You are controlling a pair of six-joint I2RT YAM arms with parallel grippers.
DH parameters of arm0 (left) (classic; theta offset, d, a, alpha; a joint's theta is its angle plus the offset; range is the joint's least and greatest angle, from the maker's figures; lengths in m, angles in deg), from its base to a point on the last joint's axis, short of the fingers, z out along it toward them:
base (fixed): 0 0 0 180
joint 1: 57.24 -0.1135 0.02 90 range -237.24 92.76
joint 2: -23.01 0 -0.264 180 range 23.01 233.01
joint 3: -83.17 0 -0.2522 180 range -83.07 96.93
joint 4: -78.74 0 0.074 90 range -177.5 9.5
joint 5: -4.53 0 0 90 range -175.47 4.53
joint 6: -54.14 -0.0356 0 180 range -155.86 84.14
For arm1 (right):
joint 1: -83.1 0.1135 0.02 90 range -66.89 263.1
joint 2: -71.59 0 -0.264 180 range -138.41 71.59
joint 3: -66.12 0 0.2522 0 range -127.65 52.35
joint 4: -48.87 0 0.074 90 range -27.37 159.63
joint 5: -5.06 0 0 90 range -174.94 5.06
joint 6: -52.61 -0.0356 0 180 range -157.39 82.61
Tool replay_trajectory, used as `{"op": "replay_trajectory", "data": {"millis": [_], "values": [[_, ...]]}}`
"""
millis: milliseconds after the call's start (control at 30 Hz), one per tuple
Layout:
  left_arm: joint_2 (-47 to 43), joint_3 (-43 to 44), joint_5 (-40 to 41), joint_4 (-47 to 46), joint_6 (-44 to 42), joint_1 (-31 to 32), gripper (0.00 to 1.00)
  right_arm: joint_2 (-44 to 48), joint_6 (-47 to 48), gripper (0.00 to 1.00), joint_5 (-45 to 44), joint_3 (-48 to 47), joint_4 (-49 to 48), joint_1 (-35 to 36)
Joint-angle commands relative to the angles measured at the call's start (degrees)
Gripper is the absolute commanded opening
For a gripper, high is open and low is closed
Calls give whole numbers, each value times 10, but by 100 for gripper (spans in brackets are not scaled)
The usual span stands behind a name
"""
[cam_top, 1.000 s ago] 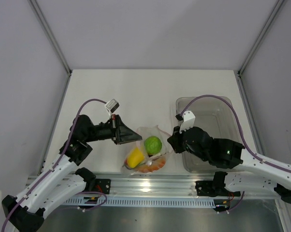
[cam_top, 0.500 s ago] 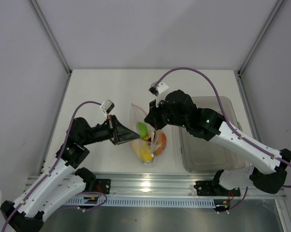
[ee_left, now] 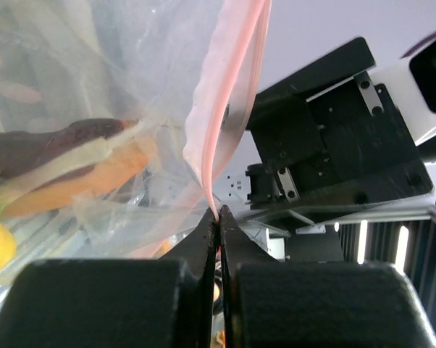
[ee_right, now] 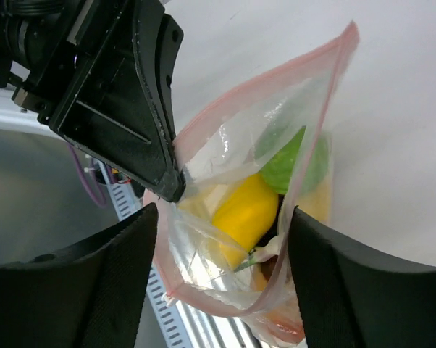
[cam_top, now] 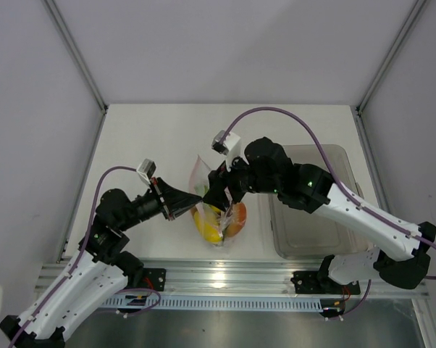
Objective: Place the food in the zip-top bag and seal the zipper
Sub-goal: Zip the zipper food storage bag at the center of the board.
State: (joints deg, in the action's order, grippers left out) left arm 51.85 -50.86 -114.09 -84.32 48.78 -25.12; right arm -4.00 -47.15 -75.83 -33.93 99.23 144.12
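1. The zip-top bag [cam_top: 201, 174] stood lifted near the middle of the tabletop [cam_top: 145, 138], between the two arms. Its heavy lower end hung toward the near edge. Whether that end touched the tabletop could not be told.
2. The food lay inside the bag, sunk to its lower end. It comprised a yellow fruit [ee_right: 243, 214], a green round fruit [ee_right: 294, 156], an orange chunk [ee_left: 80, 181] and a reddish-brown curved piece [ee_left: 51, 145].
3. The zipper [ee_left: 229, 94], a pink strip, ran along the mouth edge. Its two lips met at one end and parted beyond it, so the mouth was judged unsealed.
4. The left gripper [ee_left: 218, 225] had its jaws pressed together on one lip of the zipper, partway along the open mouth, and held the bag by that side.
5. The right gripper [cam_top: 221, 190] hovered at the bag's right side. Its jaws were apart, one finger on either side of the open mouth, and gripped nothing.
6. From the left jaws the zipper's long axis led away toward the far side of the tabletop. The right arm was nearer the free length, so a closing pinch where the lips met, run outward along the strip, seemed the fitting move.
7. A rigid clear bin [cam_top: 341, 151] stood to the right, apart from the bag and partly covered by the right arm.
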Motion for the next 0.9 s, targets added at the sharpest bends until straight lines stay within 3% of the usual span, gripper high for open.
{"op": "replay_trajectory", "data": {"millis": [0,100,367,533,633,867], "values": [[-5,9,34,11,15,1,0,33,10,74,-15,-21,1,-5],[-5,30,44,31,10,1,1,55,-6,83,-42,-17,12,0],[8,39,40,28,7,0,1,94,-35,87,-232,-38,138,82],[9,43,40,29,2,1,1,100,-75,79,-228,-17,175,139],[10,42,42,33,-3,1,1,93,-100,77,-271,1,182,187],[10,48,44,45,-6,2,1,67,-112,67,-305,36,143,216]]}}
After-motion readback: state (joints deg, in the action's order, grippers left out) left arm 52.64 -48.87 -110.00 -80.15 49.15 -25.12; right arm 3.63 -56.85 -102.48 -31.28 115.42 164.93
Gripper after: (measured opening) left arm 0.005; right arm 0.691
